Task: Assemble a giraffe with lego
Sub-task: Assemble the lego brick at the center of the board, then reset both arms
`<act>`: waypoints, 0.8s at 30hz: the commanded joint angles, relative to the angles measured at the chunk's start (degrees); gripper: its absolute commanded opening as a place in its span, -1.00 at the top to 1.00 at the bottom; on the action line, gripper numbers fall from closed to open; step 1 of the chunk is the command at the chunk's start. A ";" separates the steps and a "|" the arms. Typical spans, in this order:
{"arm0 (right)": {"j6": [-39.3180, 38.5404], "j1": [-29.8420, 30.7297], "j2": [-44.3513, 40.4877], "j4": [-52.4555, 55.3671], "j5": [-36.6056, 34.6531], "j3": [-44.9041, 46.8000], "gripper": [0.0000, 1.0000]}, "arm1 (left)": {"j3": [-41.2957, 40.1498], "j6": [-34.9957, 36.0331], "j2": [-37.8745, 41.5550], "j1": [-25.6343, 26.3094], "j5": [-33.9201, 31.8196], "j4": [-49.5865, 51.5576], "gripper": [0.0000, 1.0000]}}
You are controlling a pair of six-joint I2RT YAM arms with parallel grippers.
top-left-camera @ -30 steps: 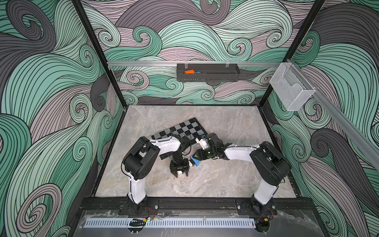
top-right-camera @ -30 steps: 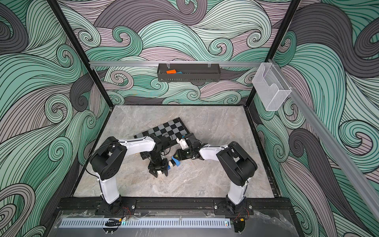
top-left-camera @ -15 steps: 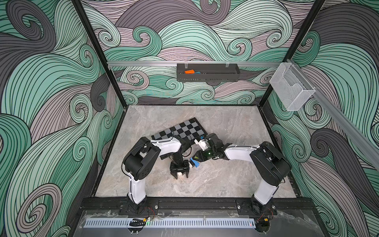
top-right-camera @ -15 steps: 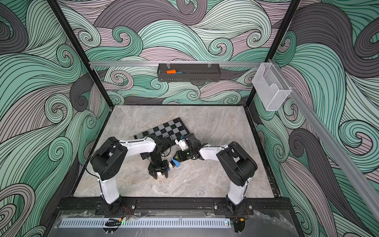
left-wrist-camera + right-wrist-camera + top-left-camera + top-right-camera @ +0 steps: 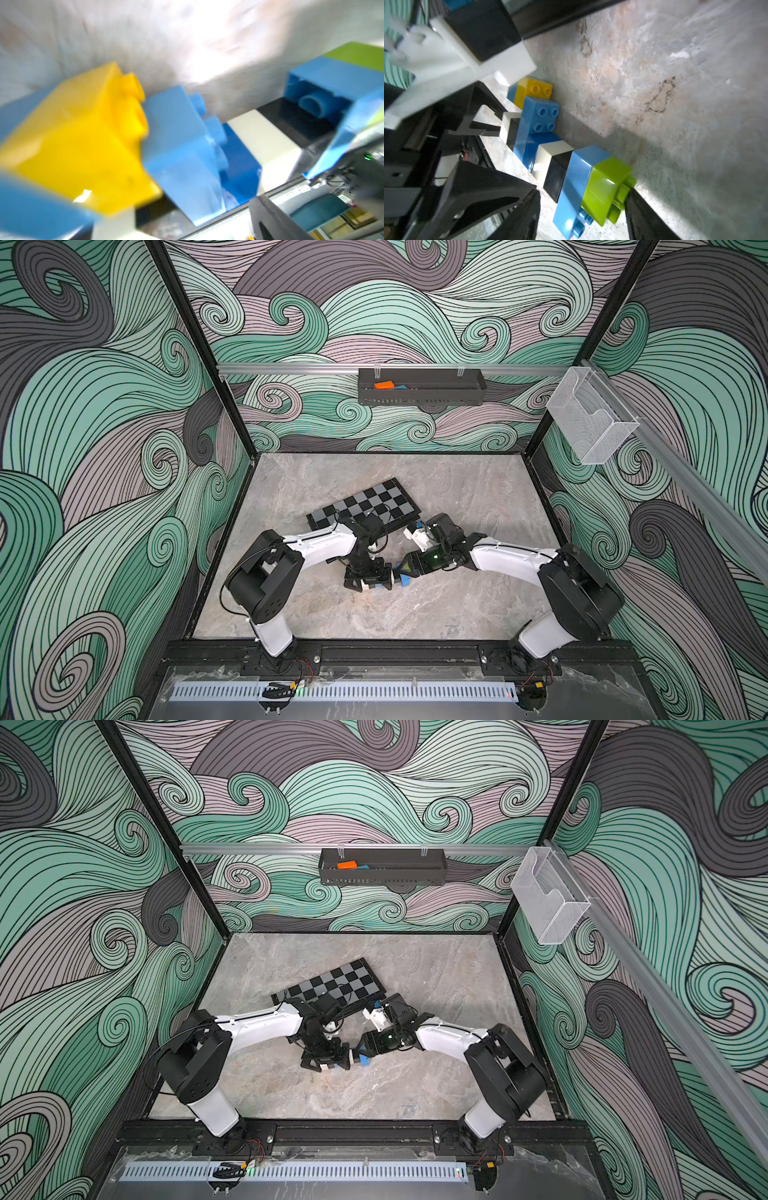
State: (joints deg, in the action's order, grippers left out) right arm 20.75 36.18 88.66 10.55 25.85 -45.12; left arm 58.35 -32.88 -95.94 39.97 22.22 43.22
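- 2 arms, 2 tools, 1 giraffe, 1 chequered board [image 5: 370,506], 1 dark tray, 1 clear bin.
- Left arm [image 5: 316,547]: reaches in from the left, and its wrist crosses the board's front edge in both top views.
- Left tool [image 5: 368,577]: in front of the board, pointing down at the counter [image 5: 457,605]. Jaws stand wide apart over the giraffe's yellow end, gripping nothing. Can't tell if a finger brushes a brick.
- Giraffe [image 5: 548,153]: one joined piece lying flat on its side on the counter, just in front of the board and apart from it.
- Giraffe bricks, right wrist view: 1 yellow brick [image 5: 529,89] at one end, 1 lime-green brick [image 5: 604,187] at the other, at least 3 blue. White and black ones sit between; their count is unclear.
- Right tool [image 5: 582,192]: in front of the board's right corner. Jaws parted around the blue-and-green end, with a gap on the blue side. The other finger is right at the green studs; can't tell if it touches.
- Right arm [image 5: 511,562]: comes in from the right.
- Tray [image 5: 419,397]: on the back-wall rail, well behind the board. It holds 1 orange piece [image 5: 383,385] and 1 blue piece [image 5: 402,386].
- Clear bin [image 5: 590,423]: on the side rail, well right of the board.
- Blocking: in both top views the two tools cover most of the giraffe, so only bits of blue and white show. The left wrist view is blurred.
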 commanded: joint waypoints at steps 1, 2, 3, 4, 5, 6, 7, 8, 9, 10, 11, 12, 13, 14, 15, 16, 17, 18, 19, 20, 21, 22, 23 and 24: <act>0.14 -1.50 -5.47 1.52 0.08 -2.36 -0.86 | 0.50 2.91 7.22 0.55 -2.87 -3.36 -0.88; 0.21 -2.21 -6.91 1.57 -0.48 -2.57 -0.98 | 0.29 3.07 9.11 0.55 -3.66 -2.30 -0.89; 0.25 -3.16 -8.37 1.82 -0.91 -2.81 -0.98 | 0.06 3.17 11.24 0.55 -4.64 -1.19 -0.90; 0.18 -4.03 -9.86 2.13 -1.26 -2.82 -0.98 | -0.26 3.24 13.19 0.55 -5.66 -0.29 -0.92; 0.00 -4.75 -10.97 2.78 -1.80 -2.92 -0.98 | -0.67 3.42 14.08 0.51 -6.53 0.29 -0.92; -0.34 -5.54 -12.04 3.56 -2.55 -2.94 -0.98 | -1.02 3.40 16.45 0.47 -7.63 1.05 -0.92; -0.85 -6.30 -12.89 4.45 -2.91 -2.95 -0.98 | -1.29 3.42 17.36 0.46 -8.71 1.83 -0.92; -1.28 -6.93 -13.44 5.01 -3.03 -2.80 -0.98 | -1.59 3.46 17.89 0.46 -9.44 2.19 -0.92; -1.69 -7.72 -14.04 5.75 -3.15 -2.61 -0.98 | -1.87 3.64 18.22 0.46 -10.17 2.43 -0.92; -1.89 -8.52 -14.41 6.73 -3.21 -2.43 -0.98 | -2.00 3.85 18.32 0.41 -10.79 2.77 -0.92; -2.03 -9.31 -14.69 7.73 -3.53 -2.35 -0.98 | -2.01 3.92 18.46 0.38 -11.23 2.96 -0.92; -2.08 -10.07 -15.35 8.81 -4.51 -2.33 -0.98 | -1.92 3.92 18.69 0.38 -11.93 3.15 -0.92; -2.10 -10.84 -16.09 10.70 -5.63 -2.19 -0.98 | -1.82 3.84 19.00 0.29 -12.75 3.33 -0.92; -1.95 -11.79 -17.37 11.95 -7.15 -1.99 -0.98 | -1.63 3.59 19.57 0.16 -13.95 3.63 -0.92; -2.22 -12.66 -19.01 12.91 -8.89 -1.70 -0.98 | -1.21 3.30 20.32 -0.09 -15.54 4.24 -0.93; -2.67 -13.50 -21.45 13.52 -11.04 -1.25 -0.98 | -0.81 3.22 21.13 -0.38 -17.11 4.80 -0.96; -3.21 -14.18 -23.70 13.51 -12.89 -0.75 -0.98 | -0.47 3.35 21.75 -0.85 -18.33 5.41 -0.97; -3.91 -15.13 -26.67 13.54 -14.87 -0.14 -0.98 | 0.10 3.37 22.61 -1.49 -20.10 6.25 -0.97; -4.90 -16.19 -29.46 13.54 -16.80 0.32 -0.98 | 0.72 3.44 23.65 -2.36 -22.04 6.96 -0.97; -5.67 -17.08 -31.62 13.69 -18.56 0.62 -0.98 | 1.11 3.54 24.60 -3.23 -23.74 7.26 -0.97; -6.50 -18.39 -33.70 13.78 -20.59 0.95 -0.98 | 1.39 3.89 25.76 -4.47 -25.40 7.19 -0.97; -7.42 -19.81 -35.26 13.94 -21.88 1.24 -0.98 | 1.30 3.90 27.14 -5.95 -27.22 6.47 -0.97; -8.16 -21.29 -35.97 13.89 -22.44 1.55 -0.98 | 0.94 3.75 28.27 -7.51 -28.89 5.26 -0.97; -8.71 -23.25 -36.14 13.82 -22.74 1.84 -0.98 | 0.41 3.45 29.86 -9.74 -30.59 3.78 -0.97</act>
State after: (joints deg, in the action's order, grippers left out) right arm 15.29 15.86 53.30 23.09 8.80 -44.69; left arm 57.23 -29.98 -69.17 33.82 -0.47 47.57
